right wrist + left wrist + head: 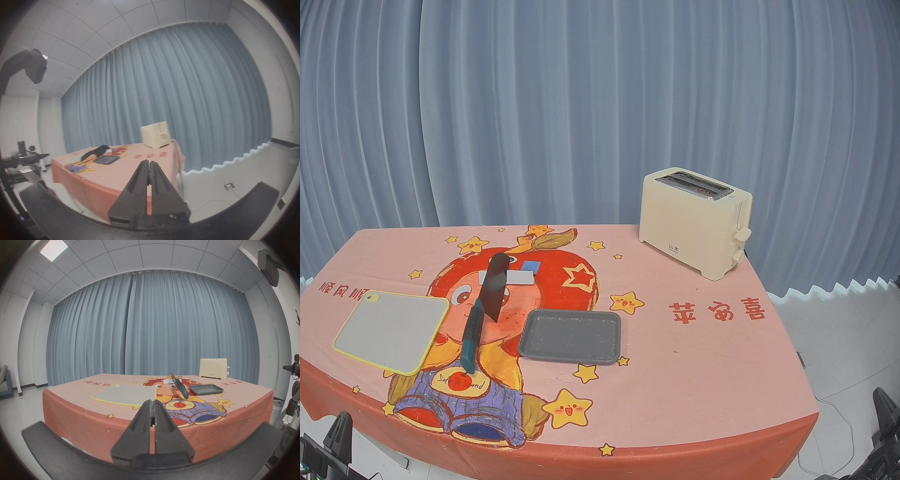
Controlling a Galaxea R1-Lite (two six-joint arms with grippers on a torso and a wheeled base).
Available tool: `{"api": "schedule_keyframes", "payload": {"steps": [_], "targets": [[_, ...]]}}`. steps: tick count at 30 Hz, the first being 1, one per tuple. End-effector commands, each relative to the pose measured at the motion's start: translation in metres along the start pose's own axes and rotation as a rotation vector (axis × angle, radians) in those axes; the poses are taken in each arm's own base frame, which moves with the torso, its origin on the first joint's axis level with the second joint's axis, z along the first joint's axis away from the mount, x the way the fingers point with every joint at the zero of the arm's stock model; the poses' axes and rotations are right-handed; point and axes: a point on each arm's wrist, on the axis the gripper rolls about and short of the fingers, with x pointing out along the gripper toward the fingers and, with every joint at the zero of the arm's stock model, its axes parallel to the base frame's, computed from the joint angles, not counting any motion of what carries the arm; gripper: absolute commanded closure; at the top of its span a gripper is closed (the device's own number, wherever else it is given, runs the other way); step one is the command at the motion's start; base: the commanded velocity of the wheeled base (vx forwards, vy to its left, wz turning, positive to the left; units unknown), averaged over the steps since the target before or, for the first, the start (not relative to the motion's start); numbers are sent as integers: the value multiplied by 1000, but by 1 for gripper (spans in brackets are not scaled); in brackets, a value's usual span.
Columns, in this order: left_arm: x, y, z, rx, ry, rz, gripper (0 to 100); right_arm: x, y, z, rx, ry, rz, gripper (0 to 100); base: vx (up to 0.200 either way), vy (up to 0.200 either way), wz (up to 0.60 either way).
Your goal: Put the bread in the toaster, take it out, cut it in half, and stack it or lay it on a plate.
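Left gripper [153, 403]: I hold it low, off the near left edge of the table [687, 381]. Its two fingers are pressed flat together with nothing between them.
Right gripper [149, 164]: also closed on nothing, parked off the table's right side, well apart from every item.
Toaster [694, 220]: far right corner, slots facing up. I judge that suits the right arm.
Bread: I cannot tell where it is. The slots are dark inside, and a slice may sit in there.
Knife [483, 309]: blade end raised, seemingly leaning on a small white rest [515, 277], teal handle toward me. I judge this is so fingers can close around the handle.
Cutting board [392, 331]: flat on the left, just beside the knife.
Grey tray [570, 336]: just beside the knife on its other side, likely serving as the plate.
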Motion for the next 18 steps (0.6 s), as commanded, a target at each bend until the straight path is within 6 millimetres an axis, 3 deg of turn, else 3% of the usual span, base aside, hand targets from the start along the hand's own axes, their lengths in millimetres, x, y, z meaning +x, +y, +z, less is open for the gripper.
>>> {"api": "schedule_keyframes", "payload": {"steps": [1, 11, 18], "targets": [[1, 0, -5, 0, 19, 0, 100, 0, -4, -4, -60, -14, -128, 100, 0, 0, 0], [1, 0, -5, -1, 19, 0, 100, 0, -2, -7, -113, 60, -231, 100, 0, 0, 0], [1, 0, -5, 0, 19, 0, 100, -1, 1, -12, -158, 14, -276, 100, 0, 0, 0]]}}
